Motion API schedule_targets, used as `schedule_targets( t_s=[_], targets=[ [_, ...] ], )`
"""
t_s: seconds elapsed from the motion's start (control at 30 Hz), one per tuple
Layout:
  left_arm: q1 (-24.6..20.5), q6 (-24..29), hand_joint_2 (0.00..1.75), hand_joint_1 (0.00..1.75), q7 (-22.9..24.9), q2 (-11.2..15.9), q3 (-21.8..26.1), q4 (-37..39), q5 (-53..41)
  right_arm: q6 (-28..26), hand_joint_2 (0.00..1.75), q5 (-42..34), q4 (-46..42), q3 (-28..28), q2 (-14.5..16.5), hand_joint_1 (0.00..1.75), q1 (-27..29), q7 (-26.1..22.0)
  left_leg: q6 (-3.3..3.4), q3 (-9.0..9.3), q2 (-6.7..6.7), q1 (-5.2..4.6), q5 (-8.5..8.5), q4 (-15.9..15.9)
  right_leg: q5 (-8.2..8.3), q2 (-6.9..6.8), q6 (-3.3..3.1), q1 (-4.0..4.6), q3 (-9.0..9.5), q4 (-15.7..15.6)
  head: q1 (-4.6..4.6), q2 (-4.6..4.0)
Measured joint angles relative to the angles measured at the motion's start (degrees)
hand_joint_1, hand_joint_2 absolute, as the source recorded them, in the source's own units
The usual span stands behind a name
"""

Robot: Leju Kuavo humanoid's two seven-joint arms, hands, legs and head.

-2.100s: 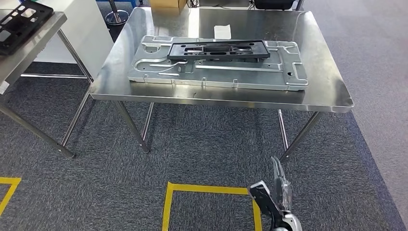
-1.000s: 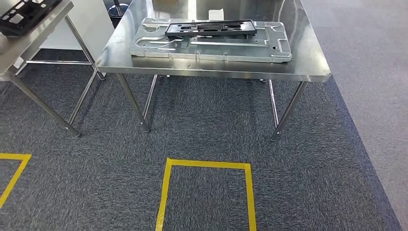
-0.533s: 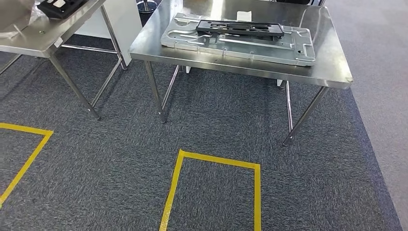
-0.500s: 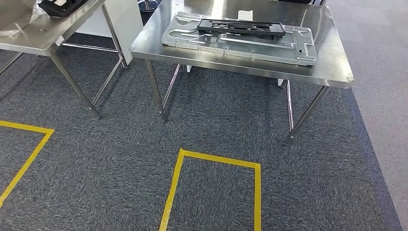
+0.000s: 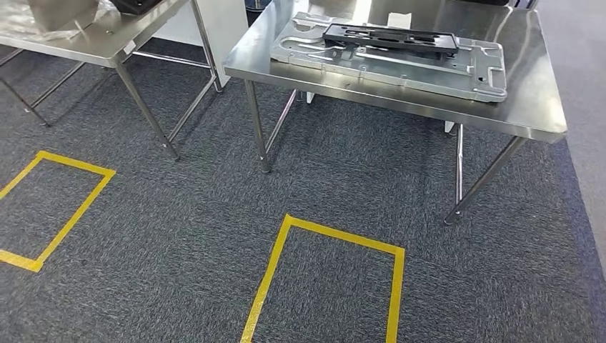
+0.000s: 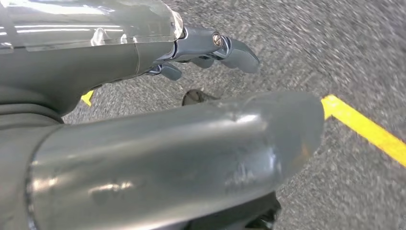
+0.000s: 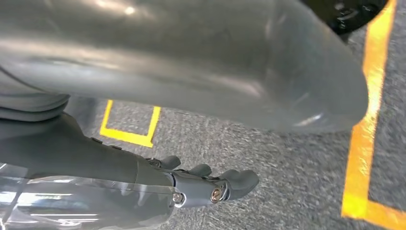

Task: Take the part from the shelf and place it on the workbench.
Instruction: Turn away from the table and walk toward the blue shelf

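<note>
Head view: the black part [image 5: 389, 38] lies flat on a silver plate [image 5: 400, 61] on the workbench [image 5: 529, 114]. Left wrist view: the left hand [image 6: 158, 96] hangs over carpet, fingers [image 6: 230, 45] loosely extended, holding nothing. Right wrist view: the right hand [image 7: 182, 143] likewise, fingers [image 7: 225, 184] loosely extended, empty.

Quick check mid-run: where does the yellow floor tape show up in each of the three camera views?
Head view: yellow tape square low on the carpet, before the steel table.
Left wrist view: one strip past the left hand.
Right wrist view: strip beyond the right hand.
Shared landmark: grey carpet.
</note>
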Motion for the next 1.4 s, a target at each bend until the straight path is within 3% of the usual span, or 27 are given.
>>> schedule_targets(
  t_s=[0.03,0.13,0.2,0.27,0.33,0.4,0.47,0.5,0.53,0.57,0.63,0.7,0.77,0.83,0.9,0.93,0.97,1.0,1.03,1.1,1.17,1.2,1.27,1.33,1.4],
  targets=[
    [0.07,0.08,0.00,0.00,0.00,0.09,-0.09,0.00,-0.07,0.21,0.00,0.08,0.07,0.00,0.02,0.00,-0.04,0.37,-0.01,1.18,0.26,0.05,1.53,-2.12,-0.04,-0.56,0.06,0.00,-0.04,0.15,0.00,0.01],
    [-0.01,0.56,0.00,0.00,0.00,0.48,-0.64,0.09,-0.42,0.93,0.00,0.21,0.17,-0.02,0.14,0.00,-0.11,1.04,0.53,6.77,2.62,-0.18,6.30,-13.32,-0.30,-1.98,0.64,0.22,-0.04,0.66,0.03,0.00],
    [-0.07,1.02,0.00,0.00,0.00,0.73,-1.09,0.27,-0.62,1.39,0.00,0.26,0.22,-0.02,0.16,0.00,-0.19,1.34,1.17,7.56,3.26,-0.51,6.79,-15.77,-0.34,-2.72,1.30,0.45,-0.05,0.84,0.20,0.00],
    [0.12,1.27,0.00,0.00,0.00,0.94,-1.29,0.49,-0.82,1.72,0.00,0.28,0.23,-0.02,0.16,0.00,-0.40,1.55,1.93,7.33,2.35,-0.51,7.26,-15.95,-0.33,-3.08,2.04,0.34,0.01,0.88,0.28,0.00],
    [0.19,1.36,0.00,0.00,0.01,1.05,-1.37,0.68,-0.93,1.80,0.00,0.29,0.24,-0.02,0.17,0.00,-0.47,1.66,2.84,7.24,1.58,-0.33,7.90,-16.35,-2.06,-1.16,2.73,0.11,-0.83,2.85,0.44,-0.01],
    [0.05,1.50,0.00,0.00,0.03,1.10,-1.46,0.80,-0.99,1.91,0.00,0.31,0.28,-0.03,0.17,0.00,-0.37,1.79,3.49,6.81,0.73,-0.31,8.40,-16.47,-6.13,1.44,3.10,-0.03,-3.81,9.36,0.73,-0.01],
    [0.01,1.75,0.00,0.00,0.13,1.23,-1.57,1.05,-1.02,2.52,0.00,0.38,0.33,-0.06,0.16,0.00,-0.30,2.03,3.70,6.38,-0.37,-0.50,8.66,-16.40,-8.86,2.15,3.16,-0.03,-7.00,16.32,0.80,0.01],
    [0.04,1.92,0.00,0.00,0.21,1.35,-1.61,1.27,-1.01,3.01,0.00,0.49,0.34,-0.09,0.16,0.00,-0.28,2.18,3.70,6.30,-1.03,-0.59,8.72,-16.34,-8.56,2.23,3.08,-0.01,-7.43,17.30,0.80,0.01],
    [0.05,2.08,0.00,0.00,0.29,1.49,-1.64,1.54,-1.00,3.57,0.00,0.63,0.34,-0.11,0.16,0.00,-0.27,2.30,3.67,6.30,-1.74,-0.65,8.75,-16.27,-7.07,2.38,2.90,0.01,-6.68,15.87,0.80,0.01],
    [0.04,2.22,0.00,0.00,0.35,1.63,-1.69,1.82,-0.99,4.06,0.00,0.81,0.34,-0.14,0.16,0.00,-0.26,2.38,3.64,6.35,-2.46,-0.70,8.77,-16.20,-4.86,2.85,2.62,0.05,-4.99,12.47,0.81,0.00],
    [-0.10,2.42,0.00,0.00,0.41,1.86,-1.82,2.44,-1.00,4.73,0.00,1.20,0.35,-0.17,0.12,0.00,-0.19,2.50,3.43,6.26,-3.77,-0.80,8.76,-15.98,-1.45,5.32,1.85,0.06,-1.22,4.41,0.79,0.00],
    [-0.30,2.61,0.00,0.00,0.42,2.08,-2.03,2.95,-1.02,4.99,0.00,1.52,0.39,-0.22,0.05,0.00,-0.24,2.58,2.83,5.81,-4.83,-0.75,8.88,-15.79,-0.79,6.89,1.35,0.15,0.26,0.84,0.76,0.00],
    [-0.29,2.83,0.00,0.00,0.42,2.38,-2.22,3.26,-1.04,5.04,0.00,1.66,0.42,-0.26,0.06,0.00,-0.42,2.60,2.06,5.39,-5.73,-0.63,9.02,-15.75,-0.69,5.88,1.01,0.10,0.44,0.31,0.79,0.01],
    [-0.24,2.93,0.00,0.00,0.40,2.63,-2.38,3.52,-1.07,5.06,0.00,1.73,0.44,-0.31,0.09,0.00,-0.45,2.64,1.51,4.54,-4.17,-0.71,7.80,-14.10,-0.37,4.45,0.37,-0.23,0.80,-0.43,0.61,0.01],
    [-0.36,2.96,0.00,0.00,0.39,2.78,-2.53,3.73,-1.11,5.14,0.00,1.81,0.46,-0.37,0.07,0.00,-0.33,2.70,0.97,1.81,-1.38,-0.58,4.33,-8.20,-0.26,2.87,-0.10,-0.32,0.98,-0.80,0.30,0.01],
    [-0.42,2.97,0.00,0.00,0.39,2.82,-2.60,3.80,-1.14,5.19,0.00,1.88,0.46,-0.42,0.05,0.00,-0.28,2.73,0.66,-0.05,-0.69,-0.34,2.48,-4.30,-0.29,2.06,-0.20,-0.28,0.95,-0.78,0.19,0.01],
    [-0.45,2.98,0.00,0.00,0.39,2.91,-2.64,3.88,-1.15,5.28,0.00,1.97,0.47,-0.46,0.04,0.00,-0.27,2.76,0.32,-1.52,-0.33,-0.07,1.36,-1.13,-0.35,1.28,-0.18,-0.27,0.92,-0.73,0.19,0.01],
    [-0.44,2.99,0.00,0.00,0.39,2.99,-2.68,3.96,-1.16,5.40,0.00,2.07,0.48,-0.49,0.03,0.00,-0.29,2.83,0.02,-2.12,-0.12,0.20,1.32,0.25,-0.42,0.57,-0.10,-0.28,0.93,-0.67,0.18,0.01],
    [-0.38,3.01,0.00,0.00,0.40,3.09,-2.72,4.03,-1.17,5.58,0.00,2.23,0.48,-0.51,0.02,0.00,-0.34,2.90,-0.24,-1.58,0.13,0.45,2.38,-0.68,-0.53,-0.08,0.06,-0.34,0.96,-0.56,0.18,0.00],
    [-0.35,3.01,0.00,0.00,0.41,3.32,-2.79,4.09,-1.29,5.93,0.00,2.61,0.48,-0.51,0.00,0.00,-0.41,3.04,-0.56,2.27,1.54,0.77,6.01,-8.06,-0.94,-1.23,0.63,-0.49,1.09,-0.10,0.16,-0.01],
    [-0.52,3.03,0.00,0.00,0.42,3.48,-2.90,4.25,-1.48,6.14,0.00,2.88,0.48,-0.50,-0.11,0.00,-0.47,3.08,-0.30,5.30,2.96,0.62,7.96,-14.09,-1.44,-2.11,1.43,-0.36,1.14,0.49,0.20,-0.01],
    [-0.59,3.05,0.00,0.00,0.42,3.56,-2.96,4.34,-1.55,6.21,0.00,2.94,0.48,-0.50,-0.19,0.00,-0.55,3.07,-0.04,5.68,3.23,0.47,8.02,-15.08,-1.57,-2.44,1.79,-0.22,1.17,0.64,0.25,-0.01],
    [-0.56,3.11,0.00,0.00,0.42,3.76,-3.01,4.49,-1.60,6.33,0.00,3.03,0.48,-0.50,-0.28,0.00,-0.81,3.04,0.69,5.44,2.33,0.29,8.13,-15.02,-1.60,-2.92,2.41,-0.20,1.36,0.56,0.33,0.01],
    [-0.51,3.21,0.00,0.00,0.40,3.95,-3.05,4.57,-1.63,6.39,0.00,3.11,0.48,-0.50,-0.40,0.00,-0.95,2.96,1.51,5.48,1.53,0.40,8.53,-15.38,-2.74,-1.53,3.03,-0.50,1.12,1.60,0.40,0.01],
    [-0.64,3.35,0.00,0.00,0.37,4.02,-3.19,4.66,-1.74,6.46,0.00,3.27,0.48,-0.50,-0.54,0.00,-0.87,2.78,2.20,5.40,0.69,0.46,8.96,-15.64,-6.18,1.08,3.27,-0.59,-1.23,6.77,0.54,0.00]
  ],
)
